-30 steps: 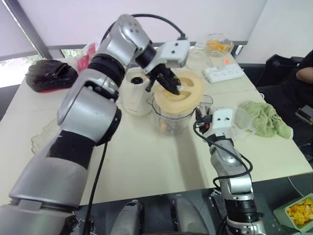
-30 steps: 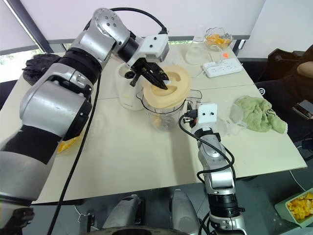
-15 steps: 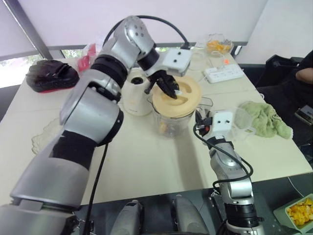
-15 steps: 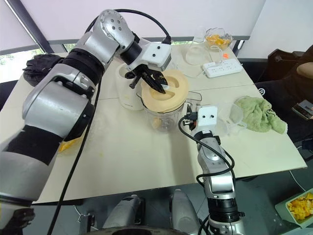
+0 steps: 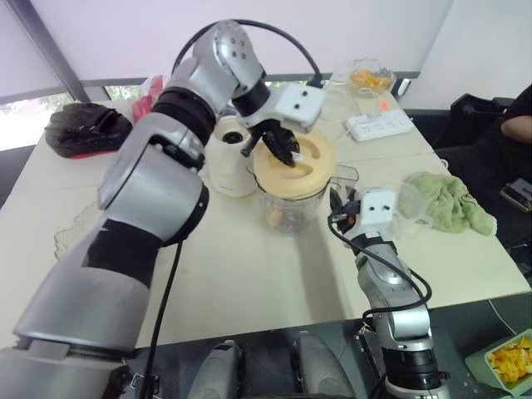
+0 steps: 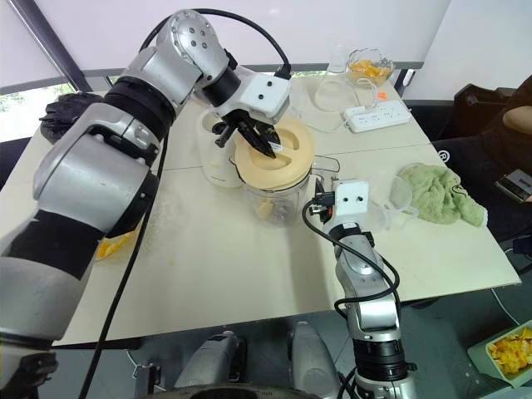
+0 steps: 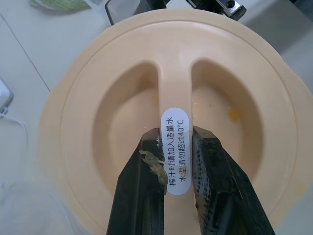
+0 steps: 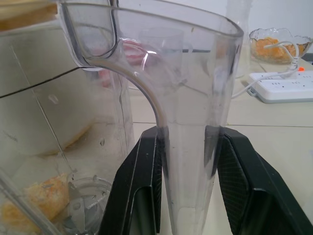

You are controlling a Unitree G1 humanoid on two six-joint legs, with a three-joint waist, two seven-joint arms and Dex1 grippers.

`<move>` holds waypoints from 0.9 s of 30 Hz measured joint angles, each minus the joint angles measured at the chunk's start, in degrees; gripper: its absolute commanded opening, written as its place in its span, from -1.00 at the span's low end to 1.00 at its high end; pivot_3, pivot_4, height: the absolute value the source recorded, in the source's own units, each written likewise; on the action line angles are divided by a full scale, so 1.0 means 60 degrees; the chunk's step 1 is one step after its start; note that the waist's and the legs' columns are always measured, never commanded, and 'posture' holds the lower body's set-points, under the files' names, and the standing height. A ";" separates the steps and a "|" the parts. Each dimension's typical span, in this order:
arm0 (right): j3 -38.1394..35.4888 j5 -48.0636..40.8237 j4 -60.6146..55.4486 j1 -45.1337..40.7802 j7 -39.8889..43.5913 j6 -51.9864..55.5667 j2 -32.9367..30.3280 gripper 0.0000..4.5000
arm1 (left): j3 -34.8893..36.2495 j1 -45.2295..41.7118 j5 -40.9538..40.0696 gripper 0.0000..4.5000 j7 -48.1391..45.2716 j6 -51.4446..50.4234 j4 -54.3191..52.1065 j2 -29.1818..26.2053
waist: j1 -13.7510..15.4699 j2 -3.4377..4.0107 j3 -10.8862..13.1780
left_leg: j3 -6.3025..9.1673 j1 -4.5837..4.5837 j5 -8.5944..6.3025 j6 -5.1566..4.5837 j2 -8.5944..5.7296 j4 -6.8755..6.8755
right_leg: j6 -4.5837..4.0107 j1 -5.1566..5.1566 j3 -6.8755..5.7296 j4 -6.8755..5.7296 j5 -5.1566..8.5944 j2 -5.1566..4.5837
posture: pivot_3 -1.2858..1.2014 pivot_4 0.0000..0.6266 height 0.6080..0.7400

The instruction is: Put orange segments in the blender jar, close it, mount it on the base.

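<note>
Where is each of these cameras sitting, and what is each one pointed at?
Left and right eye views: on the head, looking down over the table at the blender jar; both arms show.
Left wrist view: on the left wrist; the left gripper pinches the ridge of the cream lid.
Right wrist view: on the right wrist; the right gripper clamps the jar's handle.
Shared: the jar, with orange segments inside, shows in the head and right wrist views.

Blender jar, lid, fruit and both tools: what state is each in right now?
Blender jar: upright on the table, beside the base, not mounted.
Lid: resting on the jar's mouth.
Orange segments: at the jar's bottom.
Left tool: shut on the lid's ridge.
Right tool: gripping the jar's handle.
</note>
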State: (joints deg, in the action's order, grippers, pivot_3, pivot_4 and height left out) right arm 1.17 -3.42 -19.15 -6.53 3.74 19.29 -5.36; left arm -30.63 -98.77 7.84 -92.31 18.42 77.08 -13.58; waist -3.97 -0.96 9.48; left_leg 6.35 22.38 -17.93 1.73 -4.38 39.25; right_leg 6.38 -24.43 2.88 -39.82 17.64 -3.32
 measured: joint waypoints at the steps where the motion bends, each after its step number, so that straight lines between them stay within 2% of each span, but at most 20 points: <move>1: 0.0004 0.0000 0.0000 0.0006 0.0000 0.0000 0.0000 -0.36 | -0.0018 0.0000 -0.0001 -0.90 0.0000 0.0006 0.0001 0.0000 | 0.0000 0.0000 -0.0002 | 0.0000 -0.0002 0.0000 0.0000 0.0000 0.0001 | 0.0000 0.0000 0.0001 -0.0003 0.0000 0.0001 | 0.03 -0.52 1.00; 10: 0.0024 0.0006 -0.0001 0.0061 0.0000 0.0001 -0.0001 -0.36 | -0.0327 0.0018 -0.0180 -0.90 0.0000 -0.0134 0.0003 0.0012 | -0.0003 0.0003 -0.0029 | 0.0000 -0.0008 0.0000 -0.0001 0.0000 0.0003 | 0.0000 0.0003 0.0003 -0.0014 0.0000 0.0003 | 0.03 -0.52 1.00; 20: 0.0081 0.0187 -0.0219 0.0310 -0.0043 0.0077 0.0027 -0.36 | -0.0761 0.0350 -0.0811 -0.90 -0.0003 -0.1872 0.0134 0.0260 | 0.0009 0.0019 -0.0093 | 0.0004 -0.0017 -0.0007 -0.0014 -0.0001 0.0007 | -0.0001 0.0017 0.0004 -0.0015 0.0002 0.0008 | 0.03 -0.52 1.00; 27: 0.0093 0.0348 -0.0385 0.0595 -0.0110 0.0120 0.0161 -0.36 | -0.1029 0.0305 -0.0760 -0.90 -0.0003 -0.1867 0.0081 0.0436 | 0.0013 0.0016 -0.0143 | 0.0004 -0.0021 -0.0014 -0.0025 0.0000 0.0007 | -0.0001 0.0022 0.0004 -0.0013 0.0002 0.0009 | 0.03 -0.52 1.00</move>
State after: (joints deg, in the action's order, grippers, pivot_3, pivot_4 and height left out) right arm 1.73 -1.34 -21.46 -2.96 3.08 20.01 -4.40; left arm -36.81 -96.93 3.28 -92.33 7.22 77.56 -10.97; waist -3.89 -0.86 8.62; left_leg 6.38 22.25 -18.01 1.58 -4.38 39.29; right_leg 6.37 -24.30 2.91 -39.90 17.66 -3.27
